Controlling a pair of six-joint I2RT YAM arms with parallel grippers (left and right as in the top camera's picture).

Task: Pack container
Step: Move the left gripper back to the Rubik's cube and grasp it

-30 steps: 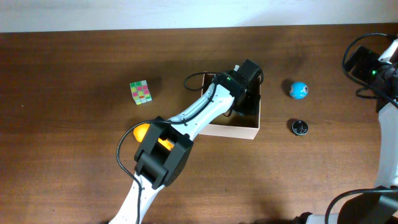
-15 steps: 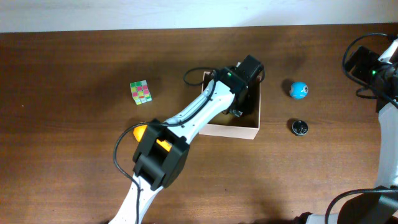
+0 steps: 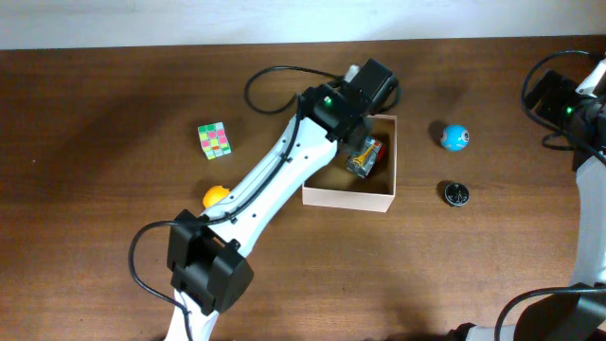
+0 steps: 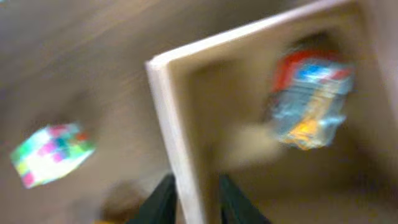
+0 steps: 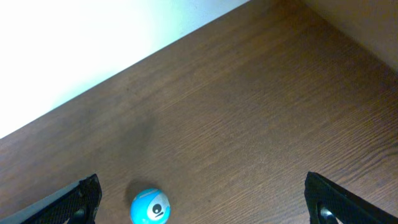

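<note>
Nearest, the left gripper (image 4: 194, 200) has its fingers well above the container (image 3: 347, 198). The container sits mid-table with a bright toy packet (image 3: 365, 156) in its right half. Farther right, the right gripper (image 5: 202, 196) is spread wide, with the blue ball (image 5: 149, 208) in view between its fingers.
</note>
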